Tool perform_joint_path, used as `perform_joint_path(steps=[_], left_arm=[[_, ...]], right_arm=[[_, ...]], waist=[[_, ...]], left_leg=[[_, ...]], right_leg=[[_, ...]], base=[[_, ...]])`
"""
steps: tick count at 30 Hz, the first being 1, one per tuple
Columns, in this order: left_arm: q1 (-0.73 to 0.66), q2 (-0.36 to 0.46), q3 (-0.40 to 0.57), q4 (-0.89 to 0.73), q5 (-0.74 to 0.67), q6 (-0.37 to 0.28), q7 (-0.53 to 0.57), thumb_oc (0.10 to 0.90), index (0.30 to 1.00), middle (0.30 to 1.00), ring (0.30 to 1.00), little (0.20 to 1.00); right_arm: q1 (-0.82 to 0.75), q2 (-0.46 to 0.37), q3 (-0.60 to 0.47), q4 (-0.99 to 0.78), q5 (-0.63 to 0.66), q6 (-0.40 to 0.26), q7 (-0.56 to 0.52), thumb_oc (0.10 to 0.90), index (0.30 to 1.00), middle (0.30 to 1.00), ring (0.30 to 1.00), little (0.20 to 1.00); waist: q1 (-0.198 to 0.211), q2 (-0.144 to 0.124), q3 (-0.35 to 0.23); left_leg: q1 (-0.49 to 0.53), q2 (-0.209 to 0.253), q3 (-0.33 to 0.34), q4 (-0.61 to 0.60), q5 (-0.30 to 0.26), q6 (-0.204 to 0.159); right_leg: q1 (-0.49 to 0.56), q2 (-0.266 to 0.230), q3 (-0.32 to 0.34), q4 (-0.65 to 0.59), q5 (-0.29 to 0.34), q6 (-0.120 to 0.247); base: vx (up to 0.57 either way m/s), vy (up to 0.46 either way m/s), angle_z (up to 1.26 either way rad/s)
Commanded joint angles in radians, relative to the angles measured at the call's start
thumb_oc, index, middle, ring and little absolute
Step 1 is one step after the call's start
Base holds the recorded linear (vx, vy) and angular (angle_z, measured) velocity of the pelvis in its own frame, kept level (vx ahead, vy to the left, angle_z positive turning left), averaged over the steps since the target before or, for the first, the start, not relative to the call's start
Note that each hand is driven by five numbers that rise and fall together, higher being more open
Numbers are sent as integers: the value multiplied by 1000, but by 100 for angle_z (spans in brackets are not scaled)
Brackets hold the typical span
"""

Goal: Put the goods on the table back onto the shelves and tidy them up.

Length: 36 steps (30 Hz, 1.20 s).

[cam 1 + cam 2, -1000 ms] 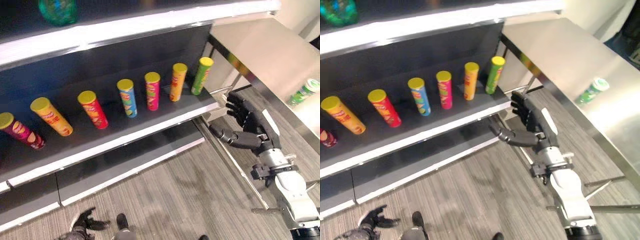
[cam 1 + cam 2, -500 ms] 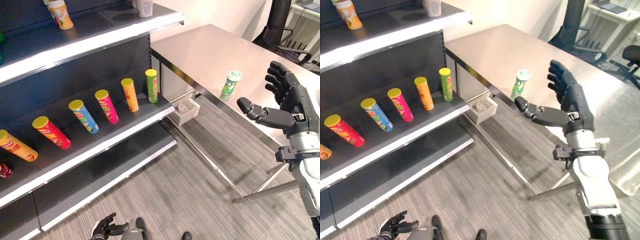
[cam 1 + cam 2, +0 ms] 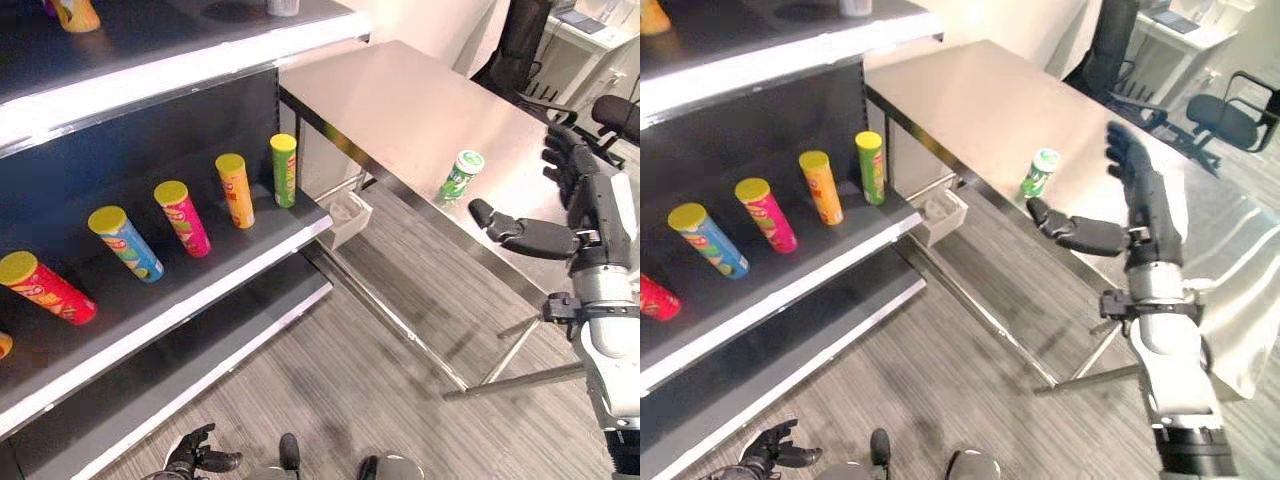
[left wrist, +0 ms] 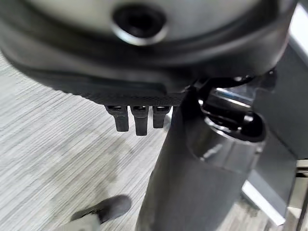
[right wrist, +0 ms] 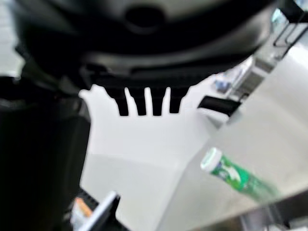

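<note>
A green tube with a pale lid (image 3: 460,175) stands alone on the steel table (image 3: 420,95) near its front edge. My right hand (image 3: 582,205) hangs open a little to the right of the tube, fingers straight and thumb pointing toward it, not touching. In the right wrist view the green tube (image 5: 232,176) lies past the fingers (image 5: 144,103). On the middle shelf (image 3: 215,275) lean a red tube (image 3: 45,290), a blue one (image 3: 125,243), a pink one (image 3: 183,218), an orange one (image 3: 235,190) and a green one (image 3: 284,170). My left hand (image 3: 195,460) hangs low over the floor, open and holding nothing.
A small white box (image 3: 350,210) hangs under the table beside the shelf end. An upper shelf (image 3: 180,60) carries an orange cup (image 3: 75,12). Office chairs (image 3: 1230,110) stand behind the table. Grey floor lies between shelf and table.
The camera has swung right, bringing the table into view. My right hand has risen from beside the shelf end to table height, near the green tube. The tubes have not moved.
</note>
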<state>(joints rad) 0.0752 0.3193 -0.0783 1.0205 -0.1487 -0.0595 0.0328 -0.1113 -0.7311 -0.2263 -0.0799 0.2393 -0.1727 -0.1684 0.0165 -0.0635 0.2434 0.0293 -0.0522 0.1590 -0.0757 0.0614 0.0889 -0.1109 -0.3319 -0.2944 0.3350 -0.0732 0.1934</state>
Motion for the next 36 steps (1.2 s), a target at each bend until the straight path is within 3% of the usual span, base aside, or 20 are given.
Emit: perform_joint_path(steps=[1, 2, 4, 7, 8, 12, 13, 14, 16, 21, 36], left_arm=[[12, 25, -8, -39, 34, -27, 4, 800, 900, 900, 900, 900], [9, 28, -1, -37, 35, -28, 6, 800, 900, 900, 900, 900], [19, 31, 14, -47, 28, -28, 6, 800, 900, 900, 900, 900], [24, 43, 20, -54, 29, -29, 5, 800, 900, 900, 900, 900], [27, 38, 26, -56, 19, -27, 5, 800, 900, 900, 900, 900], [34, 26, 10, -92, -11, -22, 0, 800, 900, 900, 900, 900], [34, 26, 9, -92, -11, -22, 0, 800, 900, 900, 900, 900], [27, 22, 12, -105, -5, -17, -5, 800, 900, 900, 900, 900], [32, 18, 15, -110, 4, -13, -13, 800, 900, 900, 900, 900], [55, 9, 16, -84, 39, -13, -26, 800, 900, 900, 900, 900], [65, 12, 39, -38, 88, -20, -34, 800, 900, 900, 900, 900]], right_arm=[[-97, -51, -113, -24, -30, -74, -82, 800, 900, 900, 900, 900], [-88, -60, -117, -7, -45, -64, -93, 800, 900, 900, 900, 900], [-74, -68, -124, -1, -53, -53, -95, 800, 900, 900, 900, 900], [-44, -69, -146, 7, -57, -44, -93, 800, 900, 900, 900, 900], [-34, -78, -147, 8, -58, -43, -87, 800, 900, 900, 900, 900], [6, -114, -154, 13, -27, -48, -58, 800, 900, 900, 900, 900], [8, -114, -156, 12, -26, -48, -58, 800, 900, 900, 900, 900], [40, -126, -167, 9, -24, -41, -42, 800, 900, 900, 900, 900], [54, -129, -167, 6, -22, -38, -27, 800, 900, 900, 900, 900], [55, -124, -140, 4, -5, -40, 21, 800, 900, 900, 900, 900], [141, -13, -115, -45, -46, -16, 107, 800, 900, 900, 900, 900]], waist=[[23, 4, -80], [18, -7, -73], [12, -17, -69], [11, -52, -72], [11, -58, -84], [-13, -22, -100], [-14, -20, -101], [-39, -13, -99], [-50, -3, -100], [-48, 26, -113], [-56, 25, -121]], left_leg=[[-14, 88, 25, 29, -93, -115], [-3, 96, 4, 39, -111, -128], [13, 103, -8, 51, -130, -139], [40, 106, -29, 53, -149, -158], [48, 130, -39, 51, -146, -176], [16, 257, -40, 59, -105, -247], [14, 260, -43, 59, -105, -249], [-21, 301, 69, 90, -59, -252], [-26, 315, 146, 101, -42, -248], [18, 305, 172, 64, -48, -246], [74, 247, 182, 0, -71, -221]], right_leg=[[19, -6, -4, -228, 169, 8], [-12, -15, 27, -313, 228, 30], [-32, -14, 57, -362, 277, 48], [-1, -7, 53, -390, 289, 60], [11, 6, 44, -388, 287, 59], [52, 90, -31, -393, 188, 10], [53, 93, -34, -393, 187, 9], [82, 93, -86, -400, 163, -4], [100, 103, -108, -409, 156, -11], [114, 113, -95, -410, 152, -13], [99, 52, -75, -375, 184, 13]], base=[[265, -349, 37], [290, -352, 32], [235, -232, 47], [226, -264, 65], [242, -360, 74], [160, -433, 56], [43, -241, 62], [-3, -110, 55], [18, -69, 78], [48, 38, 11], [12, 51, -2]])
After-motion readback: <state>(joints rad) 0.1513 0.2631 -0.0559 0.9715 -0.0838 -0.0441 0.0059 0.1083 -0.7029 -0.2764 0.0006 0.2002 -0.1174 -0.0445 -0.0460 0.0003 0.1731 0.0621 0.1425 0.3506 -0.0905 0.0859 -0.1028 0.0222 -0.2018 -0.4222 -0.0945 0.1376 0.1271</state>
